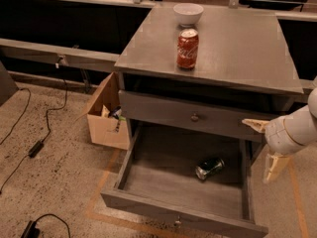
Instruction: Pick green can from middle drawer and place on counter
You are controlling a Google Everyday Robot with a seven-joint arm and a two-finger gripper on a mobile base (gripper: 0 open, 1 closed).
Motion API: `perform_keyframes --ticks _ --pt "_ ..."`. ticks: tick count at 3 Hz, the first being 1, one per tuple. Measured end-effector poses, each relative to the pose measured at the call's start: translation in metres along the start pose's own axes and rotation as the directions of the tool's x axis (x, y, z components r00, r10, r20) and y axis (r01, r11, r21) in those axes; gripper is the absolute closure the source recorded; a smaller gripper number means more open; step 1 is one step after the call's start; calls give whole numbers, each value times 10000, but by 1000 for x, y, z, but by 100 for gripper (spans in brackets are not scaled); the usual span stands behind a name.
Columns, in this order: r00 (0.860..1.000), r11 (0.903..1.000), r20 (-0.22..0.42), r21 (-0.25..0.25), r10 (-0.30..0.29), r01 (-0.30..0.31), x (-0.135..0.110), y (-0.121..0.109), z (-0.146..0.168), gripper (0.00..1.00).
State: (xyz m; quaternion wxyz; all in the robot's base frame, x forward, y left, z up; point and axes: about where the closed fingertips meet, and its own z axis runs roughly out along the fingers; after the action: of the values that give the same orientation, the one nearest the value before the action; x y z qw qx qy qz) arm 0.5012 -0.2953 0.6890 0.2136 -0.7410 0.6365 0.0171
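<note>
The green can [209, 167] lies on its side on the floor of the open middle drawer [173, 211], toward the right. My gripper [255, 151] is at the right edge of the view, open and empty. It hangs beside the drawer's right wall, above and to the right of the can. One of its fingers [255, 125] points left in front of the upper drawer front, the other points down. The counter [242, 38] is the grey top of the cabinet.
A red cola can [187, 48] stands near the counter's front left, with a white bowl [187, 13] behind it. A shut drawer front with a round knob [194, 117] sits above the open drawer. A cardboard box [105, 117] stands left of the cabinet. Cables [35, 148] lie on the floor.
</note>
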Motion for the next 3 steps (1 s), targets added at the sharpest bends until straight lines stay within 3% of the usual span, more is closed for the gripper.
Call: perform_keyframes --ticks 1,2,3 --pt "9994 9990 -352 -447 -4 -11 7 8 18 0" --pt "10000 9971 -86 -754 -49 42 26 25 62 0" --pt "9978 9941 257 -891 -606 626 42 33 106 0"
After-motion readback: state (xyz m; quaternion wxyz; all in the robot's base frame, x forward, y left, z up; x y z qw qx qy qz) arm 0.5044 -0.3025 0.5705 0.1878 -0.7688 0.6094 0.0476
